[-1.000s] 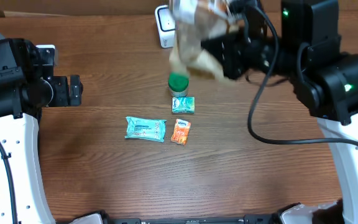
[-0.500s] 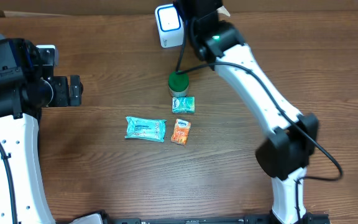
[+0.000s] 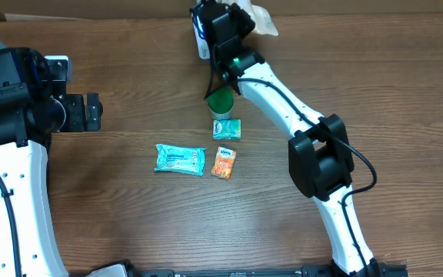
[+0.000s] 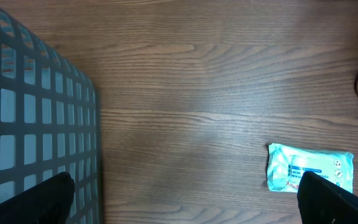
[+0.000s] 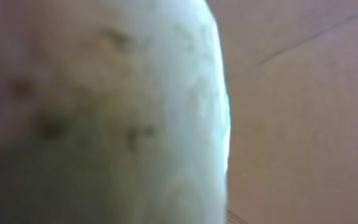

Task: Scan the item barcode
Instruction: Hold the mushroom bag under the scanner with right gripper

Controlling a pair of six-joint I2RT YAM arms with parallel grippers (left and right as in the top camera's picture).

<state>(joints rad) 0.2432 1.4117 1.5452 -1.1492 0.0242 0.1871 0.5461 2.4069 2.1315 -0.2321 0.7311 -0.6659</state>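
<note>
My right fingers (image 3: 241, 19) are pressed together on a pale crinkled packet (image 3: 263, 18), holding it up at the far edge of the bench (image 3: 129, 223) with the white scanner (image 3: 201, 46) just beside them. In the right wrist view the packet fills the frame as a whitish blur, so I cannot tell whether its barcode faces the scanner's window. I judge the task to be at the scan itself: the item is picked and brought to the scanner, while a confirmed read and putting it down are left. My left fingers (image 4: 184, 180) stand wide apart and empty, with a grey mesh basket (image 4: 30, 124) just beside one of them and a teal wipes pack (image 4: 309, 168) near the other. Below the right fingers in the overhead view wait a green-lidded jar (image 3: 220, 101), a small teal sachet (image 3: 227, 129) and an orange sachet (image 3: 223, 163). All the packs carry print, but none of it is readable here.
</note>
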